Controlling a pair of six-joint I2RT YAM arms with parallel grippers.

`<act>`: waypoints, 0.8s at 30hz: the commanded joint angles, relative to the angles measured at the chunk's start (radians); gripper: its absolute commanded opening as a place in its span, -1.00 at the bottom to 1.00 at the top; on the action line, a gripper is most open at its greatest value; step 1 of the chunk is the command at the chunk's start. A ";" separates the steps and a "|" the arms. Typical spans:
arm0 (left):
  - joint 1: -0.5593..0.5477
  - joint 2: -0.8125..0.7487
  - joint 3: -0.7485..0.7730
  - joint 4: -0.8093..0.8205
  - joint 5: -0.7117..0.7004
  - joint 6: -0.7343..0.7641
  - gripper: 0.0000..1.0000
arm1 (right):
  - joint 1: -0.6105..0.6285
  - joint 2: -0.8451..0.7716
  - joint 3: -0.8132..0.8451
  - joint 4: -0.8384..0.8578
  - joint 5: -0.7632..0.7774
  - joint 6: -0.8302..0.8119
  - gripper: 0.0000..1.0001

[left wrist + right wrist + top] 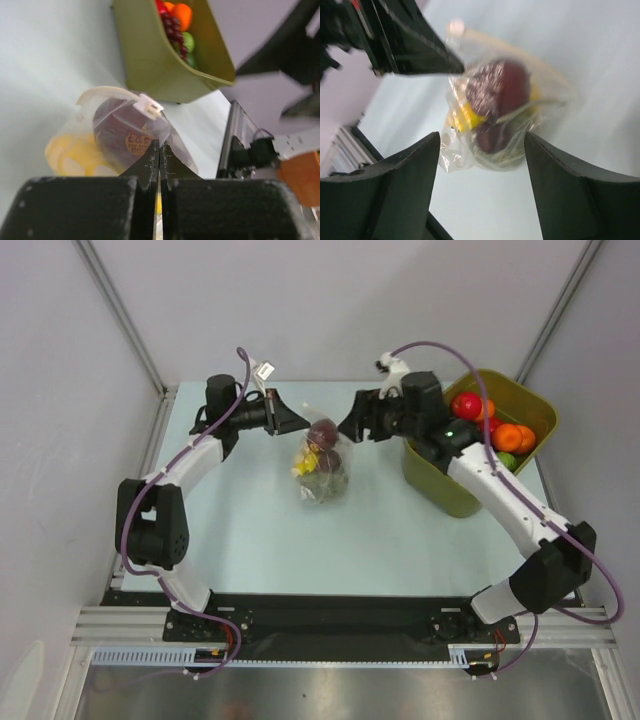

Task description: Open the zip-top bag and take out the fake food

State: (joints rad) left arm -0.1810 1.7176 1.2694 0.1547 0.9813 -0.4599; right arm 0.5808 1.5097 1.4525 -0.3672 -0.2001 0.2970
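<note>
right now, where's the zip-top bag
In the top view the zip-top bag sits mid-table, its far edge pinched by the left tool, with the olive tub to its right.

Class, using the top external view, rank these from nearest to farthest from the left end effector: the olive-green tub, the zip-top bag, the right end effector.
Measured from the left end effector:
1. zip-top bag: pinched in it, at centre.
2. right end effector: just across the bag, to the right, open.
3. olive-green tub: far right.
</note>
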 commanded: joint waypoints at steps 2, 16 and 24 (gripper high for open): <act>0.005 -0.065 0.074 0.117 0.252 0.041 -0.99 | -0.136 -0.083 0.060 0.037 -0.342 -0.024 0.49; -0.038 -0.130 0.084 0.002 0.476 0.047 -0.99 | -0.148 0.061 0.132 0.132 -0.673 -0.099 0.40; -0.069 -0.150 0.070 -0.043 0.525 0.038 -0.99 | -0.187 0.066 0.095 0.197 -0.759 -0.108 0.39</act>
State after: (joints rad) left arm -0.2417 1.6356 1.3128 0.0978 1.4281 -0.4507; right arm 0.4103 1.5814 1.5604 -0.2485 -0.8799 0.2050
